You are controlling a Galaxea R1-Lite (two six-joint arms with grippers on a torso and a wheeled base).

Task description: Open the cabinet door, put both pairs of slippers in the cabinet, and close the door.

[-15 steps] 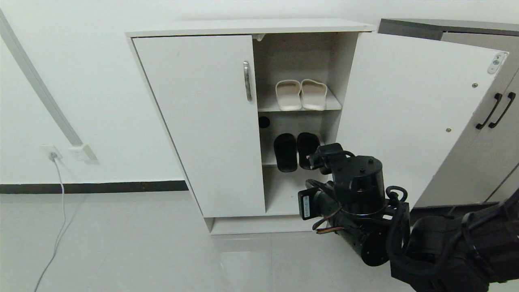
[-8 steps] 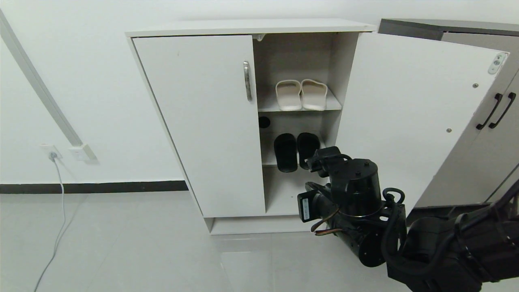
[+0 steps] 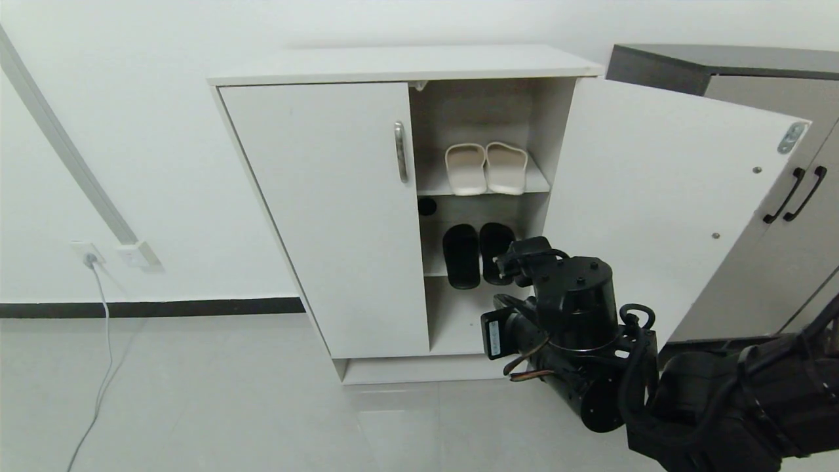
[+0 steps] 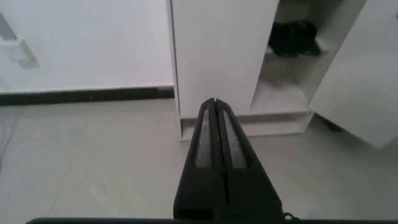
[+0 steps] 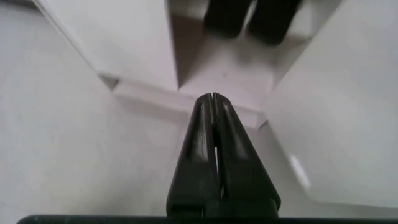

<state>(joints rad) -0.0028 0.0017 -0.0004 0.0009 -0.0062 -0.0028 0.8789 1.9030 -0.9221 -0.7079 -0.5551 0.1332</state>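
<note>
The white cabinet point(image 3: 314, 210) stands against the wall, its left door shut and its right door point(image 3: 655, 196) swung wide open. A beige pair of slippers point(image 3: 486, 168) sits on the upper shelf. A black pair of slippers point(image 3: 478, 254) sits on the shelf below, seen too in the left wrist view as the black pair point(image 4: 295, 38) and in the right wrist view as the black pair point(image 5: 252, 15). My right gripper point(image 5: 213, 99) is shut and empty, low in front of the open compartment, its arm point(image 3: 570, 314) beside the open door. My left gripper point(image 4: 214, 104) is shut and empty, above the floor short of the cabinet.
A grey cabinet point(image 3: 773, 216) with black handles stands right behind the open door. A wall socket with a cable point(image 3: 98, 314) is at the left, the cable trailing on the tiled floor point(image 3: 196, 406). The floor in front of the cabinet gives free room.
My whole body has moved, so the whole scene sits lower in the picture. My right arm is still by the lower shelf.
</note>
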